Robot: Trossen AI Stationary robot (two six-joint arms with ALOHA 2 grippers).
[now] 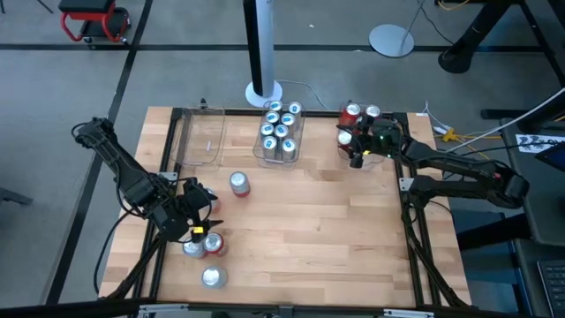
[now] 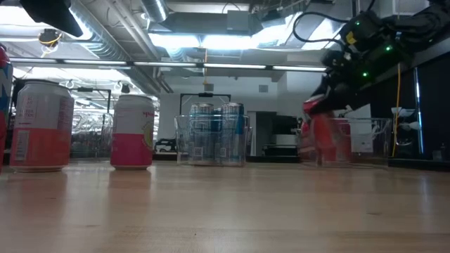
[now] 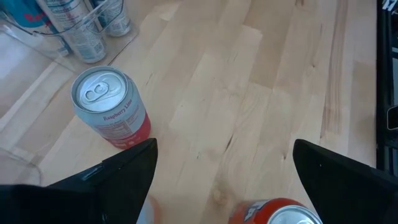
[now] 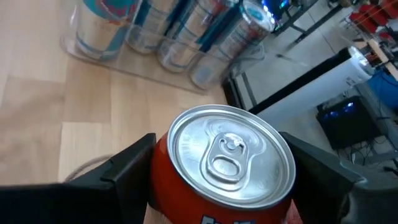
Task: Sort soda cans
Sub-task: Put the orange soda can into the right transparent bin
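My right gripper (image 1: pixel 355 147) (image 4: pixel 219 167) is shut on a red soda can (image 4: pixel 227 158) at the near left corner of the clear bin of red cans (image 1: pixel 364 118). In the low view the can (image 2: pixel 323 137) shows below the gripper (image 2: pixel 332 98). My left gripper (image 1: pixel 201 214) (image 3: pixel 224 155) is open above the table, near the left front. A pink-and-red can (image 3: pixel 109 109) stands ahead of it, and a red can (image 3: pixel 280 213) sits just below its fingers. Neither is touched. A clear bin (image 1: pixel 281 132) holds several blue cans. My right gripper pinches the red can between its two fingers, on opposite sides of its wall just under the top rim (image 4: pixel 163 186). The fingers slant down from the table's right. The can is tilted with its top leaning left. Whether its base touches the table I cannot tell.
An empty clear bin (image 1: pixel 203 137) stands at the far left. One can (image 1: pixel 239 183) stands alone mid-table, and four more (image 1: pixel 205 256) cluster at the front left by my left gripper. A black frame (image 1: pixel 415 212) edges the table. Bare wood (image 1: pixel 327 230) lies at the middle and right.
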